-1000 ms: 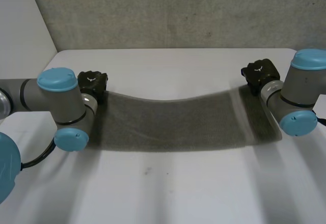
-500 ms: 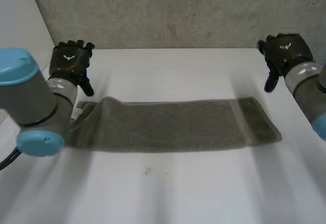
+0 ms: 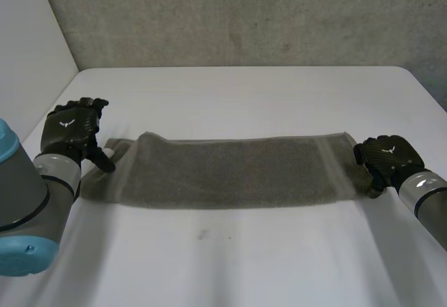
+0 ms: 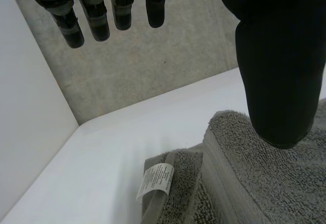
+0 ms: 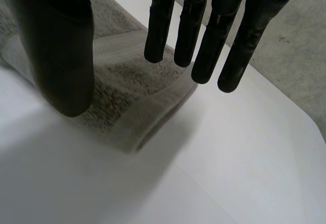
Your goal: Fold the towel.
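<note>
White table: grey towel lies as a long strip across its middle | left hand at one end, fingers straight, holding nothing | right hand at the other end, likewise | white label at the left end.

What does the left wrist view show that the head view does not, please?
Left wrist view: a printed white label at the towel's folded end, by the open left hand. Head view: the towel's whole length across the table, with the right hand at its other end. Both: the grey towel, the left hand beside its end, the white table and the concrete wall.
</note>
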You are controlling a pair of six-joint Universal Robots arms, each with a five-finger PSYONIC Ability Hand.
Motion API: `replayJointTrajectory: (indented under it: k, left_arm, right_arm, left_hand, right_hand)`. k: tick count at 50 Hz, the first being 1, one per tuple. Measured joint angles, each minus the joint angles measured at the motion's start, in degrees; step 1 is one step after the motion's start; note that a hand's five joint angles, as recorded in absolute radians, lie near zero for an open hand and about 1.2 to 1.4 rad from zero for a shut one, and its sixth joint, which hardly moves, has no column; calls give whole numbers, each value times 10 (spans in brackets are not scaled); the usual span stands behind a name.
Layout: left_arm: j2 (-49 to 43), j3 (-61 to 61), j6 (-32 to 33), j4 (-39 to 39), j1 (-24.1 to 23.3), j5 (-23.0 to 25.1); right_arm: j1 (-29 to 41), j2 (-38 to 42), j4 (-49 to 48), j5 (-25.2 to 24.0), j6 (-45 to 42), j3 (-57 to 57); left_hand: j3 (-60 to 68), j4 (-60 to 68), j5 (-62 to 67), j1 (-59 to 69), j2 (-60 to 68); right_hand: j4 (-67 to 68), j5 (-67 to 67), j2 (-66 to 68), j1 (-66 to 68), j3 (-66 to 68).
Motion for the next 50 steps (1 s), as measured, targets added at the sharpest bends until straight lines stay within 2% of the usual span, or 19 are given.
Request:
replayJointTrajectory:
  k: [10, 13, 15, 17, 25, 37, 41, 45, 50]
  left_arm:
    - [2, -21, -13, 30, 9, 2]
    - [3, -23, -12, 31, 9, 2]
    - [3, -23, -12, 31, 8, 2]
    - [2, -23, -11, 31, 8, 2]
    - [-2, -24, -11, 34, 6, 2]
    - [1, -30, -11, 43, 8, 2]
    - [2, -30, -11, 44, 8, 2]
    - [3, -31, -11, 44, 7, 2]
    - [4, -31, -11, 44, 7, 2]
  right_arm:
    - [-15, 43, -38, -10, -12, -3]
    - [-15, 52, -38, -9, -12, -5]
    - [-16, 55, -39, -9, -13, -7]
    - [-18, 56, -39, -8, -14, -7]
    - [-48, 46, -43, 4, -30, -8]
    - [-200, 37, -18, 69, -142, -56]
    - [-225, 36, -4, 76, -161, -79]
    - [-200, 24, 3, 77, -158, -97]
    - [-85, -11, 6, 78, -134, -128]
  left_hand:
    - [0, 0, 0, 0, 0]
    - [0, 0, 0, 0, 0]
    - [0, 0, 0, 0, 0]
    - [0, 0, 0, 0, 0]
    - [0, 0, 0, 0, 0]
    - [0, 0, 0, 0, 0]
    - [0, 0, 0, 0, 0]
    - [0, 0, 0, 0, 0]
    - [0, 0, 0, 0, 0]
  right_hand:
    - [87, 79, 88, 88, 87]
    - [170, 161, 172, 171, 170]
    - [333, 325, 336, 336, 332]
    - [397, 392, 389, 400, 396]
    - [410, 402, 389, 404, 407]
    - [410, 402, 389, 405, 407]
    - [410, 402, 389, 405, 407]
    - [410, 402, 389, 405, 408]
    - [410, 402, 390, 405, 410]
